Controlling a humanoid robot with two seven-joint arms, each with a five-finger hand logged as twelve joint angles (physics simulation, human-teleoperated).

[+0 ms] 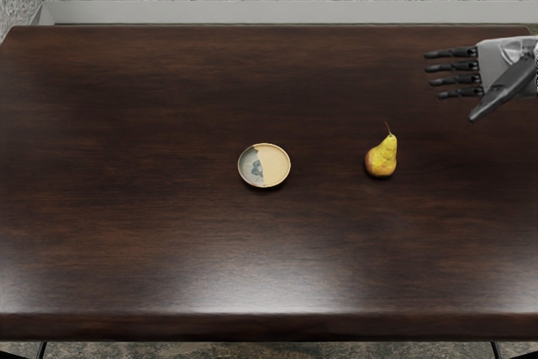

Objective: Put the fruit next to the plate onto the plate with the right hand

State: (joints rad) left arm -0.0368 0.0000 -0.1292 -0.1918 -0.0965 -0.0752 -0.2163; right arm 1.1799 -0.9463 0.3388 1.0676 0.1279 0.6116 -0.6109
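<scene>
Where the right edge is cutting in: the right arm (pixel 528 46) is leaving the picture just past the wrist, so only the right hand (pixel 483 73) is showing.
Hand: it is hovering over the far right corner of the tabletop (pixel 151 233), four fingers (pixel 450 66) lying straight and parallel, slightly apart, pointing left, thumb (pixel 501 95) angling down-left; it is holding nothing.
Hard to make out: which way the palm is facing is not reading clearly.
Plate (pixel 287 171): it is sitting flat near the middle of the tabletop, its whole inner face showing, tan on the right, grey-blue on the left.
Pear (pixel 382 158): it is resting on the tabletop to the right of the plate, apart from it, stem pointing up, yellow above and reddish at the base.
Hand and pear: they are sitting well apart, the hand farther back and to the right.
</scene>
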